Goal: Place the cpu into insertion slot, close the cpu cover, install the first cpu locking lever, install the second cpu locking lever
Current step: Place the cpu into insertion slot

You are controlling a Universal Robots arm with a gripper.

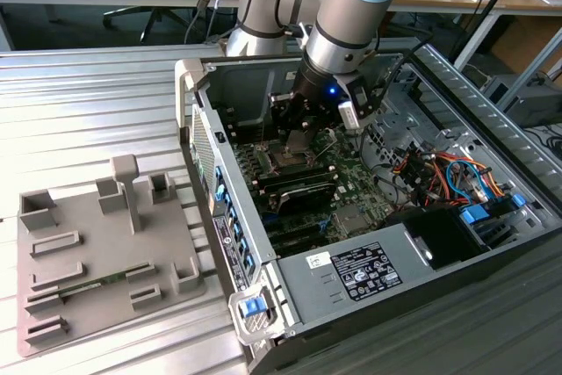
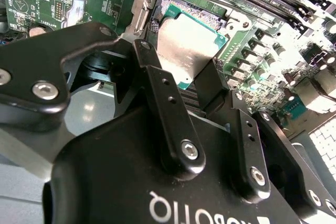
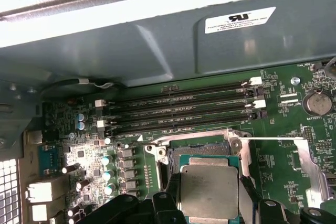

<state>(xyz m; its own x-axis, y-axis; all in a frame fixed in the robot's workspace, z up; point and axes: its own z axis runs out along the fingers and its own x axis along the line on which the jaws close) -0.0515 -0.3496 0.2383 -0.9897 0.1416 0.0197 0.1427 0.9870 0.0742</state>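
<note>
- At the exterior view's left, your tray [image 1: 105,261] held grey fixtures. To its right, the open case [image 1: 290,296] held the board [image 1: 351,173].
- Your cpu [image 3: 210,190] lay metal face up over the slot [image 3: 163,156], its edges parallel to the rim. It was square, with no long axis. You could not tell whether it was seated.
- The cover [image 3: 311,174] stood swung open beside the slot.
- Your pincer [image 3: 210,205] gripped the cpu by two opposite edges, a chip's width apart.

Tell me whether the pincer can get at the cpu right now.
Likely yes: the pincer appears to grip the cpu by two sides over the insertion slot, with the cpu cover swung aside.
</note>
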